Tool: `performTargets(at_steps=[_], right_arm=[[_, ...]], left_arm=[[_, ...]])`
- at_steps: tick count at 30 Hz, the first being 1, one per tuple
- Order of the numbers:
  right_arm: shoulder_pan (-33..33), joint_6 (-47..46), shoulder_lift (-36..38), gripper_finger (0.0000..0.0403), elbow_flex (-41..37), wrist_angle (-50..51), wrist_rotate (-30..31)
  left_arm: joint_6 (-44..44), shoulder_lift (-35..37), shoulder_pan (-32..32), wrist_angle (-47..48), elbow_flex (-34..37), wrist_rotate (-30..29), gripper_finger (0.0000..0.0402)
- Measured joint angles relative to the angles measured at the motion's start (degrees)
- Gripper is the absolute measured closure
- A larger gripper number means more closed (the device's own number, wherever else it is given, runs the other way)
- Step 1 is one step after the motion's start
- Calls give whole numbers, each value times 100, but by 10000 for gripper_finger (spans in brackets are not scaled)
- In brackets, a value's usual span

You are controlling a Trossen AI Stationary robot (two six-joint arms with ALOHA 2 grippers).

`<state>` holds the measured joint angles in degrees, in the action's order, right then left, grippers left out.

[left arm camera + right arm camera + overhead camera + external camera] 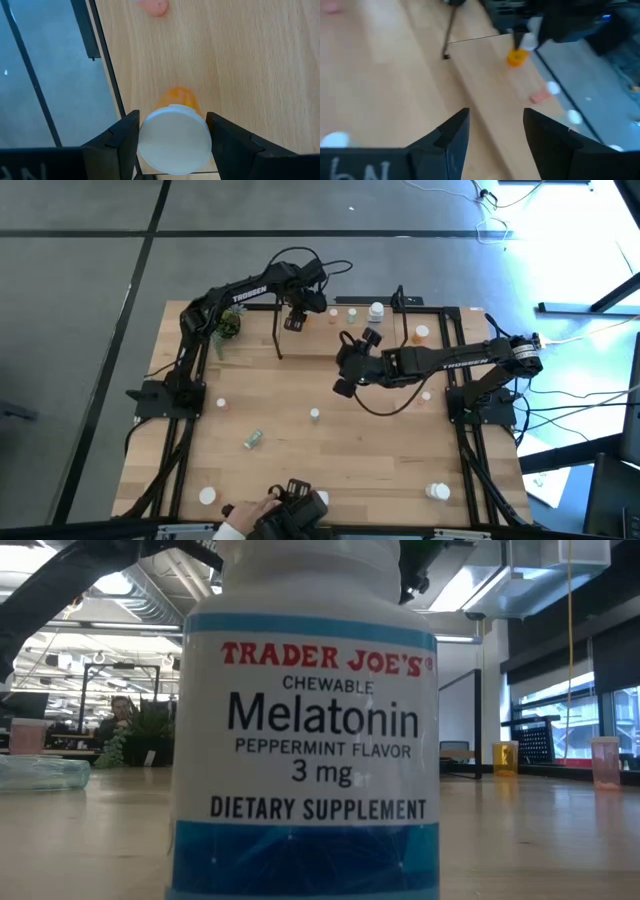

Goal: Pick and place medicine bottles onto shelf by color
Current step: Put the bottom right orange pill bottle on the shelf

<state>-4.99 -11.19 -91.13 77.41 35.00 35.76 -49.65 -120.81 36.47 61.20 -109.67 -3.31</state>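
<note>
Orange plastic showed under a white cap between the fingers of the left tool (172, 150): this orange bottle (175, 135) stood upright on the shelf (240, 65), and the two dark fingers (117, 142) sat at either side of its cap, closed onto it or very nearly so. From above, the left tool (295, 320) hung over the shelf's left part, close to one black upright frame (277, 335). A pinkish bottle (154, 6) lay on the board farther out from that tool.

Ahead of the right tool (495, 135), whose fingers stood well apart with nothing between them, ran the shelf (485, 85), and beyond it the same orange bottle (516, 57) under the other arm. In the high view the right tool (345, 365) was over the tabletop (300, 470), just off the shelf's near edge and beside the left tool. A white-capped bottle (375, 311) stood on the shelf past it; other bottles lay scattered well behind it on the tabletop, a pale green one (253, 439) on its side among them.

Filling the low view was a white bottle (305, 740) printed "TRADER JOE'S" in red, then "CHEWABLE Melatonin PEPPERMINT FLAVOR 3 mg" and "DIETARY SUPPLEMENT", with blue bands above and below. "TROSSEN" could be read on the right arm (455, 360).
</note>
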Motion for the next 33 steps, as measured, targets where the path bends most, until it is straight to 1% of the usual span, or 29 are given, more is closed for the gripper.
performTargets(at_steps=[10, 16, 20, 22, 33], right_arm=[[-2, -57, 0, 215, 0, -2, -1299], [-2, -54, 0, 215, 0, -2, -1776], [-2, -53, 2, 215, 0, -2, -1791], [-2, -48, 2, 215, 0, -2, -1791], [-2, -43, 2, 215, 0, -2, -1791]], left_arm=[[-2, 0, 0, 1, 0, 0, 208], [-2, 0, -11, 7, 0, 0, 208], [-3, 0, -13, 59, 0, 26, 208], [-4, 0, -11, 68, 0, 136, 208], [-40, -1, -13, 139, 0, 111, 208]])
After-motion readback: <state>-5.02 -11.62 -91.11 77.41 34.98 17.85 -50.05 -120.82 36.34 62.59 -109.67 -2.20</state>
